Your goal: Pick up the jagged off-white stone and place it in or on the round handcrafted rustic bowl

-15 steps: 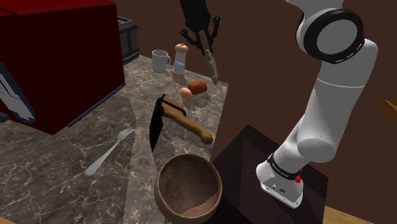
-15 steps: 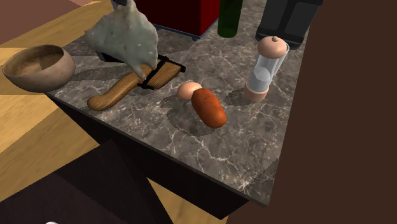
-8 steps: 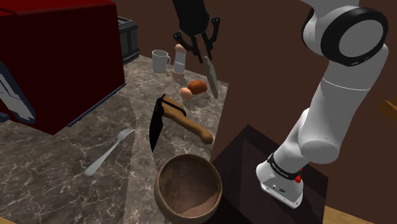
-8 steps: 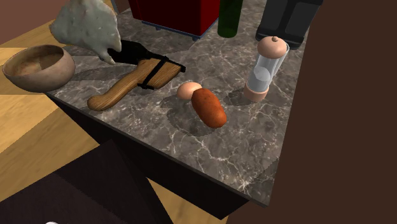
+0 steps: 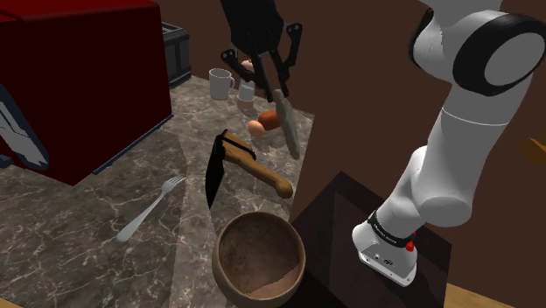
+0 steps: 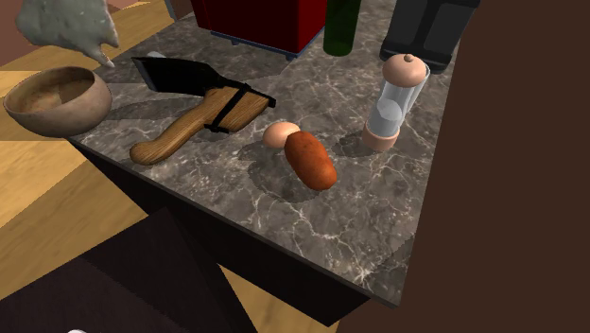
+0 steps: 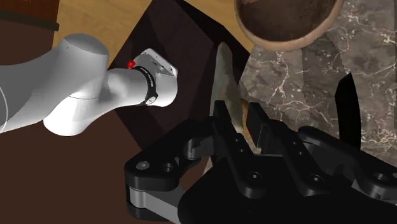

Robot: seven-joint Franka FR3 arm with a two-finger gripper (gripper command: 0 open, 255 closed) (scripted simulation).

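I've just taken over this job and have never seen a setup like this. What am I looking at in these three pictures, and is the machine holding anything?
It is a white robot arm on a stand, ending in a black two-finger gripper. One picture looks down from beside the stand, one views the marble counter from another side, and one looks along the gripper. The gripper is shut on the pale jagged stone, held in the air. The brown bowl stands at the counter's edge. Also on the counter: a hatchet, a fork, an egg, a red-brown lump, a grinder and a mug.
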